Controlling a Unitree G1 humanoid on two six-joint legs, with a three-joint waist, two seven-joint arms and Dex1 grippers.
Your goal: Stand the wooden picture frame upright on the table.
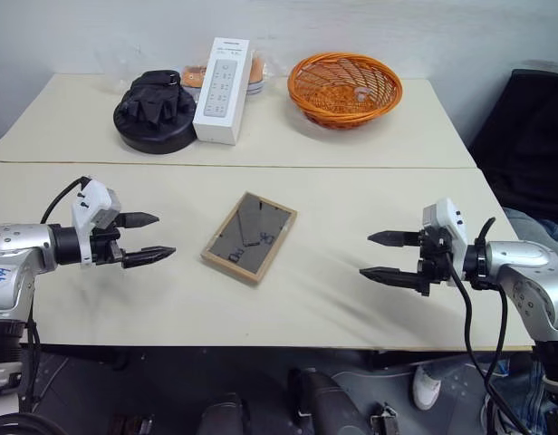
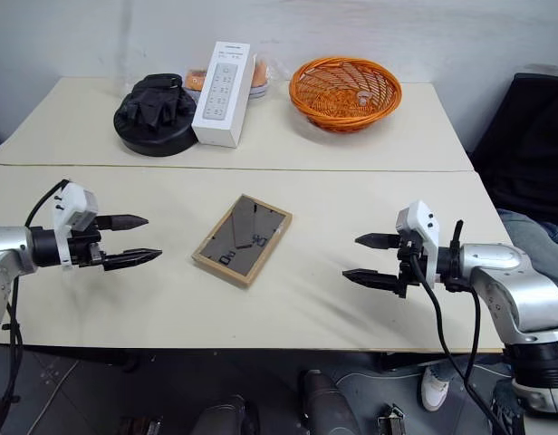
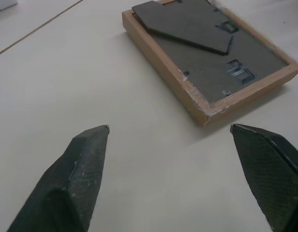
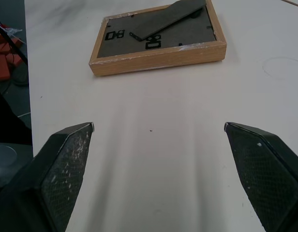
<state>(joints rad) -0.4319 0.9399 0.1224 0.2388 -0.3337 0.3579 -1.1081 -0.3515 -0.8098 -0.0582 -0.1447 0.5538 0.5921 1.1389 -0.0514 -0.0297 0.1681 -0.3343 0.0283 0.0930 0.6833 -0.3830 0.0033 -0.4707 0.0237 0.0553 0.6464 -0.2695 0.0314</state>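
The wooden picture frame lies flat and face-down on the table, its dark grey back uppermost and the fold-out stand folded against that back. The frame rests near the middle of the near tabletop, turned at an angle to the table's front edge.

The left gripper hovers above the table to the left of the frame, well apart from it, its two black fingers spread and empty, pointing toward the frame. The right gripper hovers to the right of the frame, also well apart, fingers spread wide with nothing between them, likewise aimed at the frame. The frame thus sits between the two grippers, touched by neither.

Beyond the frame, across a seam in the tabletop, stand three further items: directly behind the frame a tall white box printed with a power strip; to the box's left, touching or just beside it, a black round object with a crumpled black top; behind the frame to the right, an orange wicker basket.
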